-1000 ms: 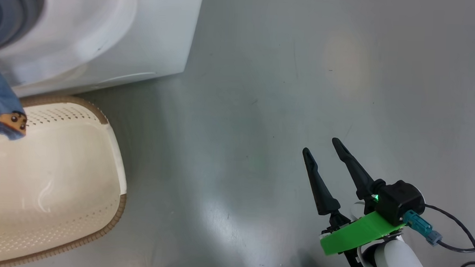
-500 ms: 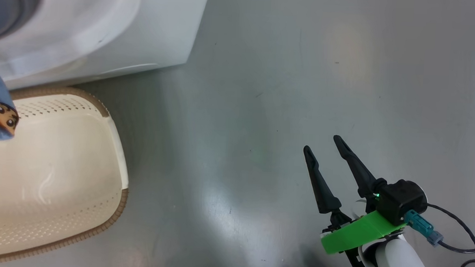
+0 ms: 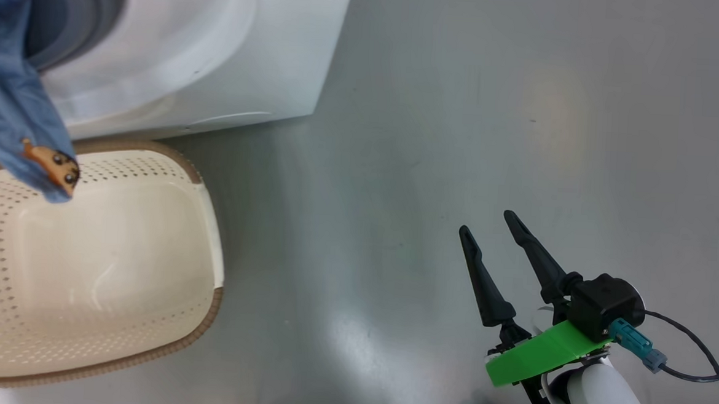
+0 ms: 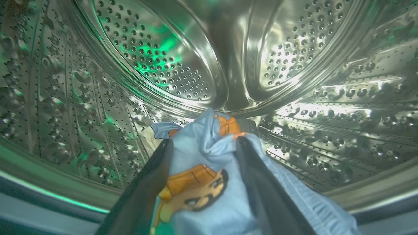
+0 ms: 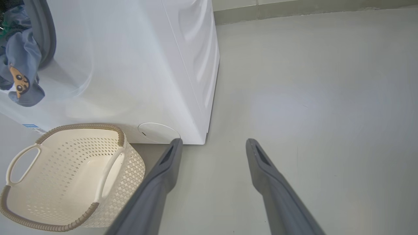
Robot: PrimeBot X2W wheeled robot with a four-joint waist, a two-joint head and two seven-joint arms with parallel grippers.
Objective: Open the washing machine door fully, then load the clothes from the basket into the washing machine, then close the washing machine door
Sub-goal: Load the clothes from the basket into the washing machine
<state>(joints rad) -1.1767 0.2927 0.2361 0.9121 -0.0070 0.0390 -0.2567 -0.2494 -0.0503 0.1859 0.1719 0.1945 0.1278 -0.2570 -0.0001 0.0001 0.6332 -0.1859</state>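
Inside the washing machine drum, clothes point(image 3: 13, 110) lie inside the spread left end effector point(image 4: 205, 141); right end effector point(image 3: 486, 221) gapes.

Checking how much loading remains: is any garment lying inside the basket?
No, the basket shows a bare perforated cream interior in the right wrist view, while a light-blue garment hangs from the opening of the washing machine.
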